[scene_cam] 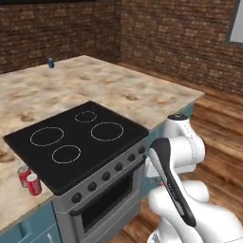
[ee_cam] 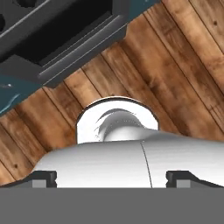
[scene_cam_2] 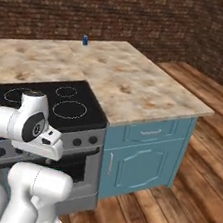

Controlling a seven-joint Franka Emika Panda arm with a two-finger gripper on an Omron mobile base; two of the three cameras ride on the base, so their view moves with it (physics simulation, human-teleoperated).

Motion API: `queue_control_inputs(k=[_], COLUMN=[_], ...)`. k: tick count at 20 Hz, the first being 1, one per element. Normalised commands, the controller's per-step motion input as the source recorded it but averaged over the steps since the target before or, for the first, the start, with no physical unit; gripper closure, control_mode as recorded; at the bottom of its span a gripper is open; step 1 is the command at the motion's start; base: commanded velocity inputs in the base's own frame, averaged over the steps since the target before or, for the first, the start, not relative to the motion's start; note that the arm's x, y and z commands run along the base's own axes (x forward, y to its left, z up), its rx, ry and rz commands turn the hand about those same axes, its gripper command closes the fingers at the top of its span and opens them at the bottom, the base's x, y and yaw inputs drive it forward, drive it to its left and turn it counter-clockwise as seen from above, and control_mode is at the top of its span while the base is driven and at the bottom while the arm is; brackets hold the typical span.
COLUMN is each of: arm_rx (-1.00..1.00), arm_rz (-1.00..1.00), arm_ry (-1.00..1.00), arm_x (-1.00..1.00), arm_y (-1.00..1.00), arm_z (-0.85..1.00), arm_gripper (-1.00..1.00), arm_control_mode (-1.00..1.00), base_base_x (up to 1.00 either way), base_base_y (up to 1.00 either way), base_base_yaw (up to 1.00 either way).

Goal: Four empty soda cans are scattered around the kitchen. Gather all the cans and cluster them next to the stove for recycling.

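Blue can [scene_cam: 51, 62] at 11 o'clock of the stove [scene_cam: 78, 142].
Light, thin-walled, slippery: take it mid-body. Gripper [ee_cam: 111, 178] fingers stand wide apart, empty.

Wide bare marble counter [scene_cam: 118, 80] across upper centre of left base view, 2 red soda cans [scene_cam: 29, 180] touching at lower left beside stove [scene_cam: 76, 142], 1 blue can [scene_cam: 51, 62] upper left.

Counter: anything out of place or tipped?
Nothing tipped or spilled. Two red cans stand upright, touching, just left of the stove. One blue can stands alone at the counter's far edge, away from the cluster.
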Motion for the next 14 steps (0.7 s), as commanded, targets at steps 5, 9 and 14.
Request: queue_control_inputs(k=[5,9,14], arm_rx=[0.0,0.0,0.0], arm_rz=[0.0,0.0,0.0], arm_ry=[0.0,0.0,0.0], arm_x=[0.0,0.0,0.0], arm_y=[0.0,0.0,0.0], arm_z=[0.0,0.0,0.0], arm_gripper=[-1.0,-1.0,-1.0], arm_control_mode=[1.0,1.0,1.0], base_base_x=[0.22,0.14,0.09], base_base_y=[-0.86,-0.41,-0.23], base_base_yaw=[-0.47,-0.78,-0.85])
